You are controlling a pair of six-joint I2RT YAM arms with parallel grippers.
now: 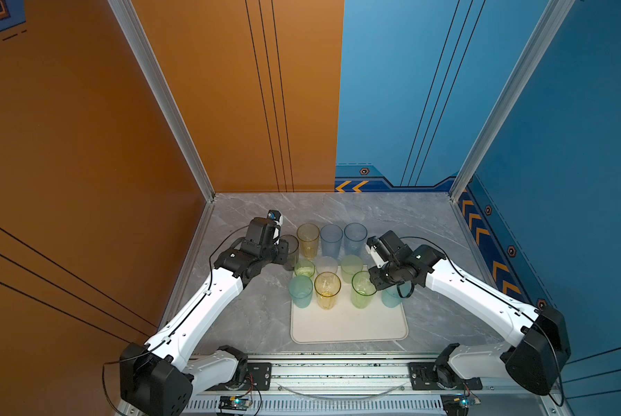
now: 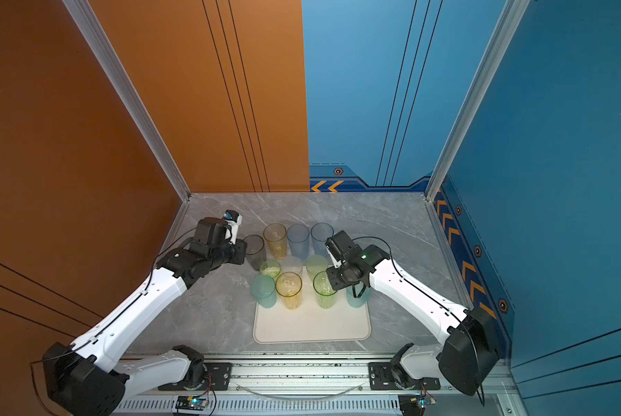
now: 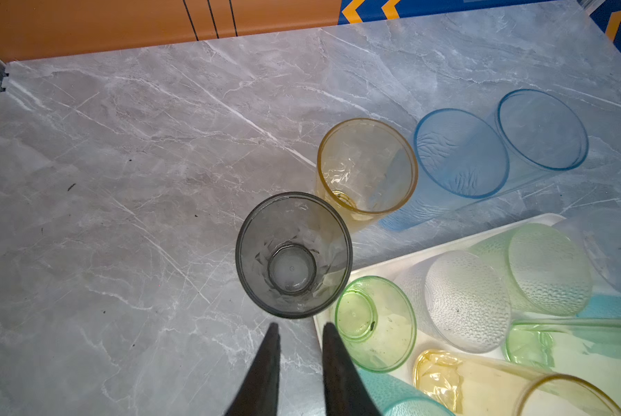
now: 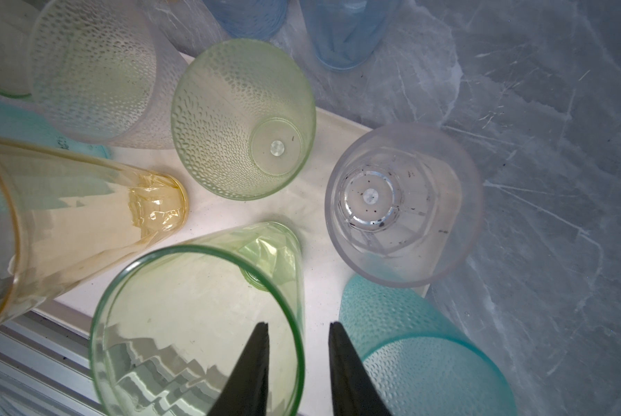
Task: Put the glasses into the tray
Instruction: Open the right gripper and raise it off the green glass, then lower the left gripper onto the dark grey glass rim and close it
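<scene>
1. Your left pincer (image 3: pixel 300 325) is slightly spread, with nothing between its fingers. It hangs over the marble table (image 3: pixel 122 180).
2. Just ahead of its tips stands the smoky grey glass (image 3: pixel 294 254), upright on the table. It is off the tray and close to the tray's corner.
3. Just beside 1 finger, a short green glass (image 3: pixel 374 322) sits inside that tray corner.
4. Beyond the grey glass, a yellow glass (image 3: pixel 366 169) and 2 blue glasses (image 3: pixel 460 155) stand in a row on the table, off the tray.
5. Your right pincer (image 4: pixel 298 323) is spread and straddles the rim of the tall green glass (image 4: pixel 194 324). 1 finger is inside and 1 outside, with a gap on each side of the wall.
6. That glass stands upright in the cream tray (image 1: pixel 348 326).
7. Just beside the outer finger is a teal dimpled glass (image 4: pixel 428 342).
8. Ahead of the tips, a clear glass (image 4: pixel 402 205) stands at the tray's edge, with a dimpled green glass (image 4: pixel 242 119) beyond it.
</scene>
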